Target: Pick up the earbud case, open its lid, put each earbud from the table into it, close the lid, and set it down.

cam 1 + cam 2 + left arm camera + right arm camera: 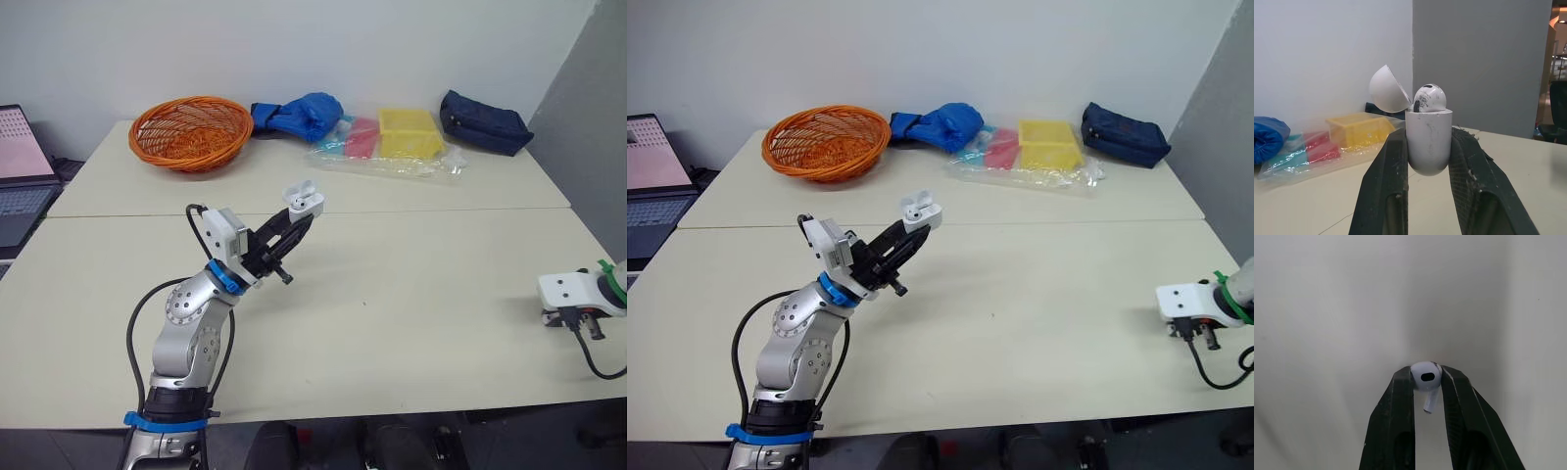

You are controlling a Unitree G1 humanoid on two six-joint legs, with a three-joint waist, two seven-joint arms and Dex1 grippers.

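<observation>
RISK: second earbud point(1425, 376), pinched only by its head in right gripper point(1426, 380), may twist or drop short of the free socket | LOOK: white earbud case point(1428, 139), scuffed, lid point(1387, 89) tipped open, first earbud point(1428, 98) seated | WHERE: clamped in left gripper point(299, 220), raised over bench point(411, 294)

Open earbud case point(923, 211) between left jaws

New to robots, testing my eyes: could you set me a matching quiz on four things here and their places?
1. earbud case
2. loose earbud
3. orange wicker basket
4. navy pouch

A. back right of table
B. gripped by right end effector
C. in left end effector, lid open
D. back left of table

Pairs: 1-C; 2-B; 3-D; 4-A
</observation>
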